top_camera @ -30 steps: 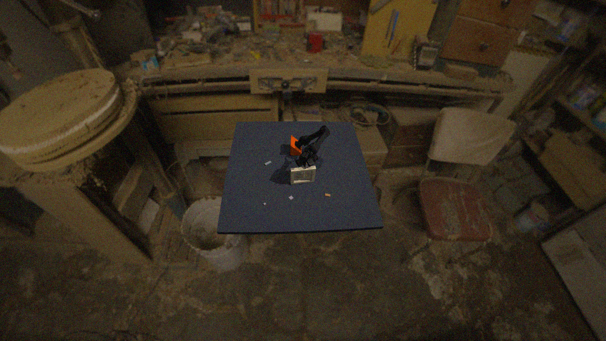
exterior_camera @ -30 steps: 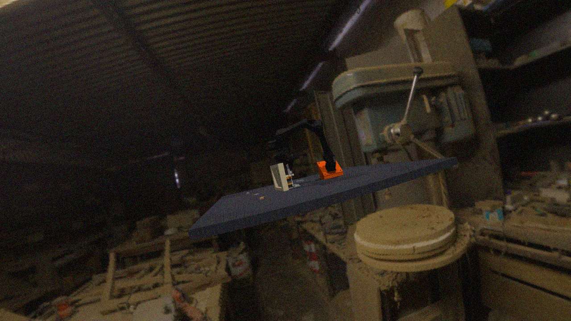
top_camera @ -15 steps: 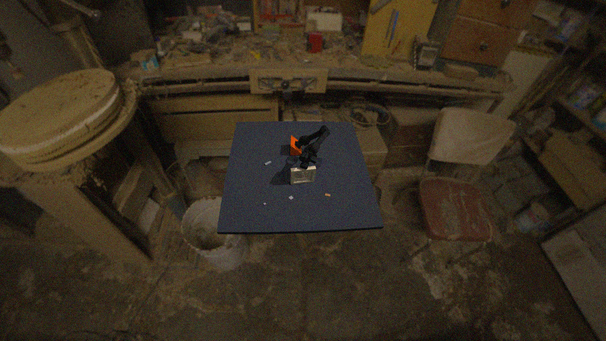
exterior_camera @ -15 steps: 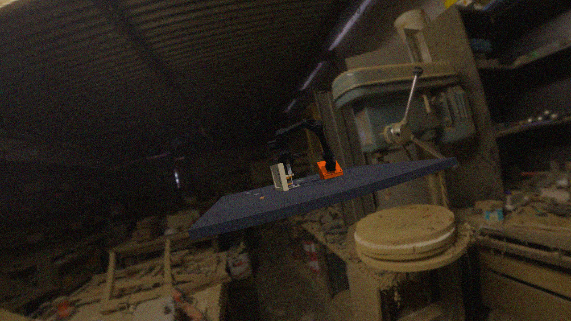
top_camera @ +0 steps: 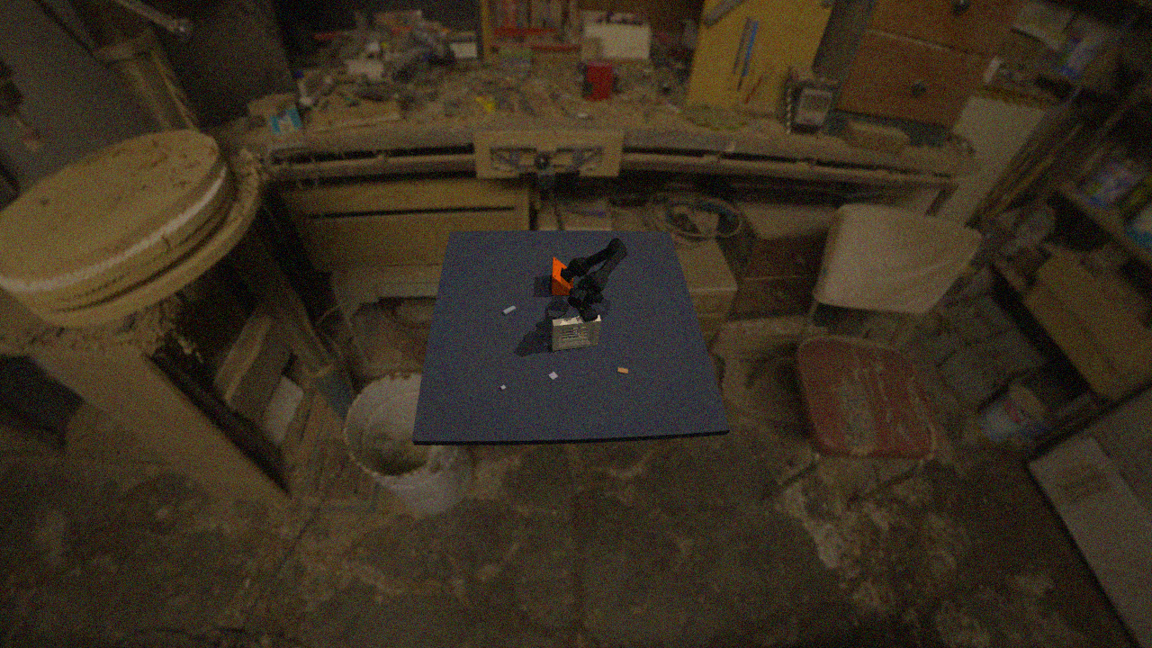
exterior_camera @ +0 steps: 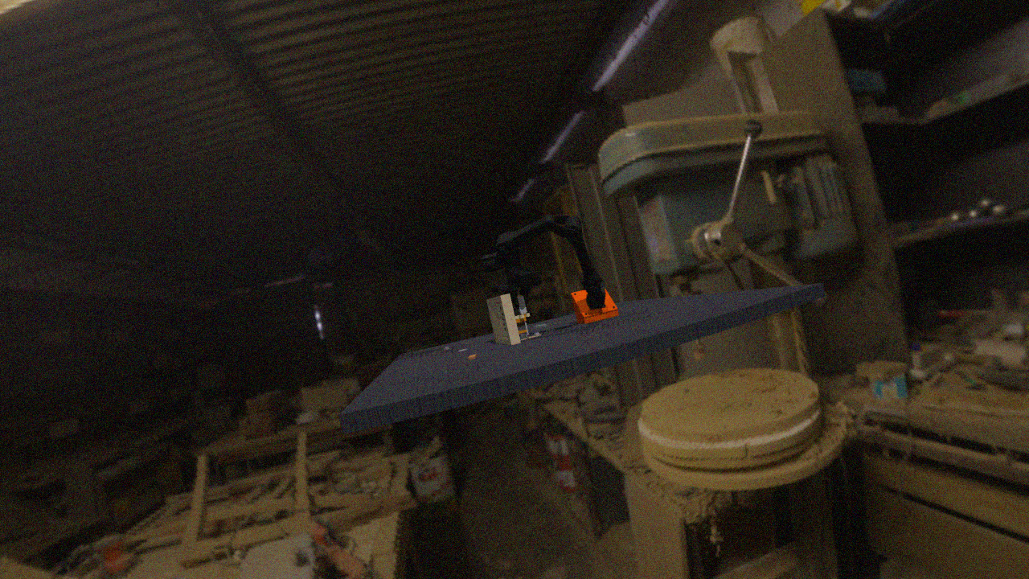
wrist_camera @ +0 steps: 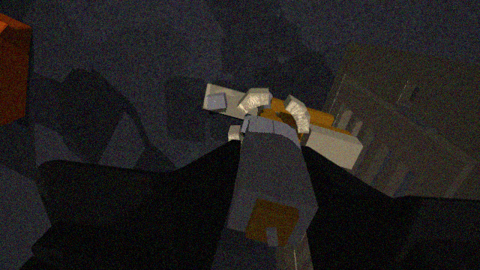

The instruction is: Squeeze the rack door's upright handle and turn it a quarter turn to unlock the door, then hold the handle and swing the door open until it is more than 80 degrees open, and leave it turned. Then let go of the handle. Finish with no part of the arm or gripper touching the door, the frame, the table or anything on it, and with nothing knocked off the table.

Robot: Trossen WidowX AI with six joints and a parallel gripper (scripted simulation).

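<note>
The fingers (top_camera: pixel 588 314) (exterior_camera: pixel 521 293) are narrowed, apparently clamped on the upright handle (exterior_camera: pixel 522 305) (wrist_camera: pixel 275 161), at the rack's (top_camera: pixel 574 346) (exterior_camera: pixel 512 322) (wrist_camera: pixel 420 75) 12 o'clock side in the top view. The grip could be lost if the door's arc is poorly followed; the rack could be dragged if the handle is pulled before being fully turned.

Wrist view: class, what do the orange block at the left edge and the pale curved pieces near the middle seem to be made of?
The orange block looks like painted metal or plastic: even colour, crisp edges. The curved pieces may be bare metal or foil, judging by their crinkled, bright patches.
</note>
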